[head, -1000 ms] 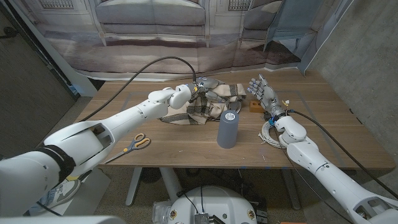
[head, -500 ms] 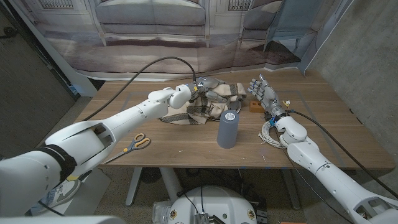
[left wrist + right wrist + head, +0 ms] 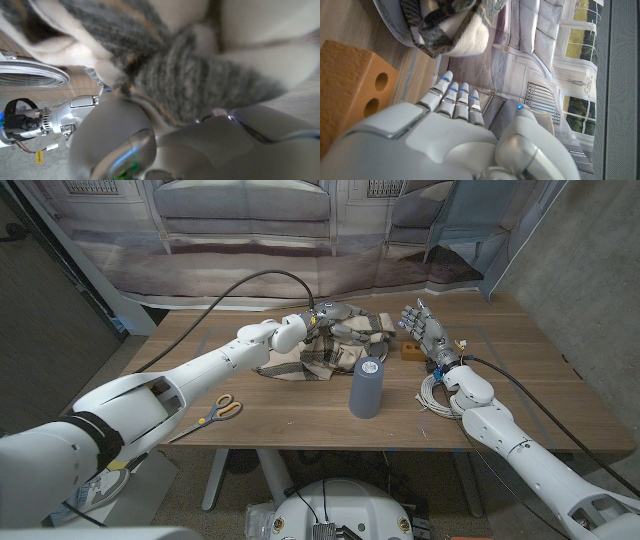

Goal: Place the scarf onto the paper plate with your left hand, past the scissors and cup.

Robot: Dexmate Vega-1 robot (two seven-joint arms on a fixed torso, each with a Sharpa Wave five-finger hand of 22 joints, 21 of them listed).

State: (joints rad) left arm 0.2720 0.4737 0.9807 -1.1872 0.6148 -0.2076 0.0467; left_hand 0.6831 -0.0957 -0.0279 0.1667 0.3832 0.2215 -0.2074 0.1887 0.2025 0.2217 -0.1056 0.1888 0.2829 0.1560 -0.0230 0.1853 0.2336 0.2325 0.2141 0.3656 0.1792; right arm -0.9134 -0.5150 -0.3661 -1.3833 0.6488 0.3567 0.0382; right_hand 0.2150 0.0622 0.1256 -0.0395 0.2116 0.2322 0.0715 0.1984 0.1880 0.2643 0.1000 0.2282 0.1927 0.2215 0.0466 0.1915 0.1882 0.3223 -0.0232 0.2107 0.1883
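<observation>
Head view: left hand (image 3: 325,318) still grips scarf (image 3: 335,345), barely moved; right hand (image 3: 424,328) unchanged, fingers spread, empty.

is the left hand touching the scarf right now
Touching. In the head view the left hand rests on the bunched scarf; the left wrist view has the fabric right against it.

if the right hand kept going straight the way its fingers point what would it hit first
Probably nothing on the table: the right hand stands on edge, fingers aimed at the far table edge, with the scarf off to its side. Depth is hard to judge.
</observation>
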